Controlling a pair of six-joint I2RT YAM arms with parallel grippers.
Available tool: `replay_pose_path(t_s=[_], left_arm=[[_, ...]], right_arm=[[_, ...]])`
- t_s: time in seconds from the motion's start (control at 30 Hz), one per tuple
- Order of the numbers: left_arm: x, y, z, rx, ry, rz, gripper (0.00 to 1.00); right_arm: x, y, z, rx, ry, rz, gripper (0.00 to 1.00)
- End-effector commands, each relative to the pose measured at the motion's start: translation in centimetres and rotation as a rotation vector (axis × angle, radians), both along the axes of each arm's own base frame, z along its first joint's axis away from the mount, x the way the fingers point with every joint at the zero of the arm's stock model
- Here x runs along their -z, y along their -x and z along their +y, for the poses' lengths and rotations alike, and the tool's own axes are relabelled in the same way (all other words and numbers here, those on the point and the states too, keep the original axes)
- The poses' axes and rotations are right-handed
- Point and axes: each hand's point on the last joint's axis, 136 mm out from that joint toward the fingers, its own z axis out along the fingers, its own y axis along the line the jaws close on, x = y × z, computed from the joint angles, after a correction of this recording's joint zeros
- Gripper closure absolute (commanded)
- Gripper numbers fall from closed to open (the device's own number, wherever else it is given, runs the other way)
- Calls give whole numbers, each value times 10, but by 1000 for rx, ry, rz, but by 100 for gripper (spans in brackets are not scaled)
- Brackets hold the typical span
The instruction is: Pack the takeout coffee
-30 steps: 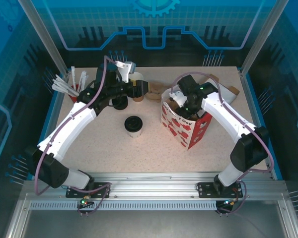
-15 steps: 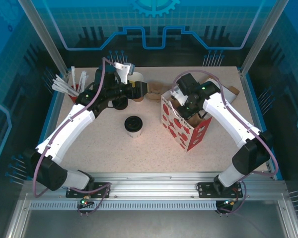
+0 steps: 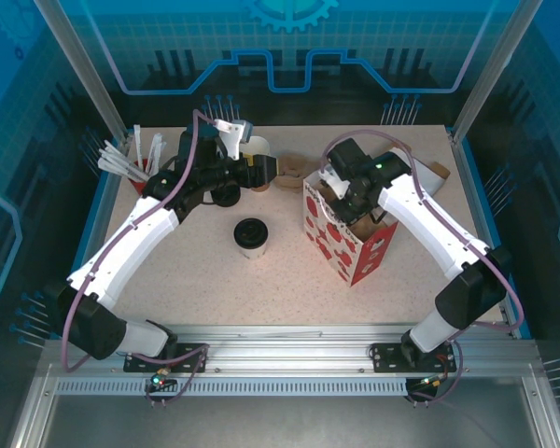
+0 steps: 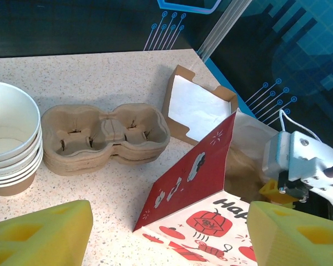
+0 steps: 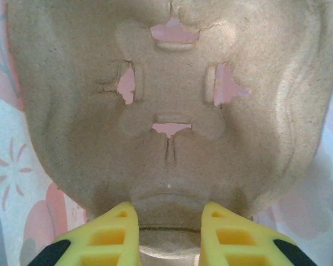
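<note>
Mostly hidden from above, the right hand (image 5: 169, 235) is sunk in the mouth of the red-and-white printed paper bag (image 3: 350, 247), its yellow fingers (image 5: 119, 227) clamped on the rim of a brown moulded-pulp cup carrier (image 5: 166, 83) whose edges run out of frame. The left arm stretches to the back of the speckled desk (image 3: 196, 271); the left hand (image 4: 169, 227) is spread wide and empty, fingertips cropped, beside a stack of lidless white paper cups (image 4: 5, 138). The white paper takeout coffee (image 3: 251, 235) with its round black lid stands alone mid-desk, between the arms.

Right gripper (image 3: 345, 198): pinching the carrier (image 5: 166, 111), we see it rise a little.
Bag (image 3: 341, 247): we see it nudged slightly left.
Left gripper (image 3: 269, 170): we see it hold still.
</note>
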Motion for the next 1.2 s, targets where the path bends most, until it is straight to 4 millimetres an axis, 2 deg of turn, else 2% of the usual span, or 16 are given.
replay_pose_path(t_s=[0.0, 0.27, 0.53, 0.83, 1.17], left_arm=[[-6, 3, 4, -8, -4, -32, 25], [-3, 4, 4, -7, -9, -23, 25], [0, 5, 5, -9, -17, -20, 25], [-3, 15, 9, -15, -3, -25, 25], [0, 23, 12, -14, 10, -19, 25]], right_arm=[[12, 3, 1, 15, 33, 27, 76], [31, 0, 1, 20, 48, 53, 77], [49, -2, 2, 20, -9, 91, 77], [86, -3, 7, 11, -47, 131, 76], [128, -1, 25, -46, -117, 138, 72]])
